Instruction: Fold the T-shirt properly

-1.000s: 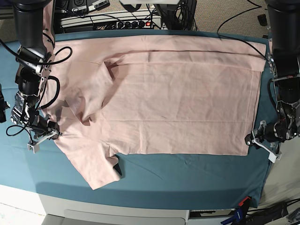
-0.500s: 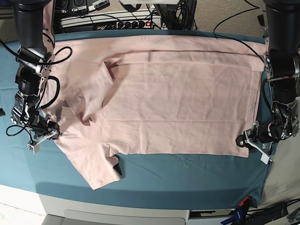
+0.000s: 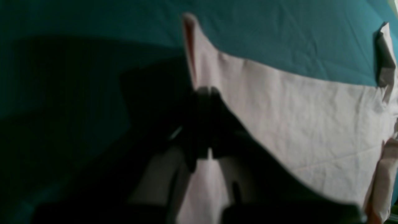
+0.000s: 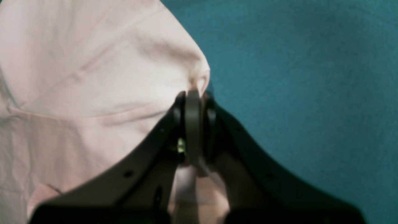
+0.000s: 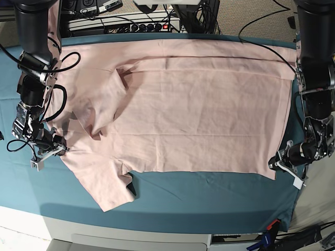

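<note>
The pale pink T-shirt [image 5: 199, 110] lies spread flat, plain side up, across the teal cloth, with one sleeve folded in at the left and the other hanging toward the front. My left gripper [image 5: 276, 164] sits low at the shirt's front right hem corner. In the left wrist view the left gripper [image 3: 204, 91] is shut, pinching the edge of the T-shirt [image 3: 295, 109]. At the shirt's left edge my right gripper [image 5: 62, 149] is down by the shoulder. The right wrist view shows this right gripper [image 4: 194, 93] shut on a fold of the T-shirt [image 4: 77, 77].
The teal table cloth [image 5: 209, 198] covers the table, with a bare strip along the front. A power strip and cables [image 5: 125, 23] lie behind the table's back edge. Cables hang beside both arms. Clamps [image 5: 267, 236] hold the cloth at the front right corner.
My left gripper slid left onto the shirt's hem corner and closed from open to shut on it. The right gripper and the shirt's left side stayed put.
</note>
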`<state>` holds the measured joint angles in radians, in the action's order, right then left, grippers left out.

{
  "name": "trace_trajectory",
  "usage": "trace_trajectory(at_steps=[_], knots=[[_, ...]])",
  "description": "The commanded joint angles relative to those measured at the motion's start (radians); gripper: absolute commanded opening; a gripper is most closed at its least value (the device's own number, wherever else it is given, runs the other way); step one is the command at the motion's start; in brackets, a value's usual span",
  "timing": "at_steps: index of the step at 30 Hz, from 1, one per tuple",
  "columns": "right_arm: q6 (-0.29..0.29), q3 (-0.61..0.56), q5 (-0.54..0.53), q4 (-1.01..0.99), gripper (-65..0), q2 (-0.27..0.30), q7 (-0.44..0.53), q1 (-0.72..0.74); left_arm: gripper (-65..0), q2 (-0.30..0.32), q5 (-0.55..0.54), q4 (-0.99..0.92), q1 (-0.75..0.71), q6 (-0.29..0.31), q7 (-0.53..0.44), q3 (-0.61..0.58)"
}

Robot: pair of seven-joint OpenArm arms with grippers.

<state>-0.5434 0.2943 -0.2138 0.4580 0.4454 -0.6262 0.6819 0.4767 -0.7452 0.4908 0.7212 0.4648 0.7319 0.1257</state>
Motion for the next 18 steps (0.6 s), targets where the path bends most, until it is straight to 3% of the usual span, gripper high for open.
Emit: trace_trajectory(at_steps=[1,8,13,18], knots=[[-0.003,0.001,-0.003,0.012,-65.0,0.012,0.014,0.027,-65.0,0.014,-0.018,0.015,0.038,0.026,-0.019,0.003],[-0.005,0.001,-0.027,0.013,-65.0,0.014,0.000,0.027,-65.0,0.014,-0.018,0.015,0.038,0.035,-0.014,0.003],[-0.142,0.002,-0.062,0.048,-65.0,0.020,-0.029,0.017,-65.0,0.024,-0.049,0.015,0.038,0.103,0.024,0.003],[-0.155,0.002,-0.148,0.213,-65.0,0.019,-0.090,-0.069,-65.0,0.057,-0.185,0.015,0.037,0.167,0.133,0.003]])
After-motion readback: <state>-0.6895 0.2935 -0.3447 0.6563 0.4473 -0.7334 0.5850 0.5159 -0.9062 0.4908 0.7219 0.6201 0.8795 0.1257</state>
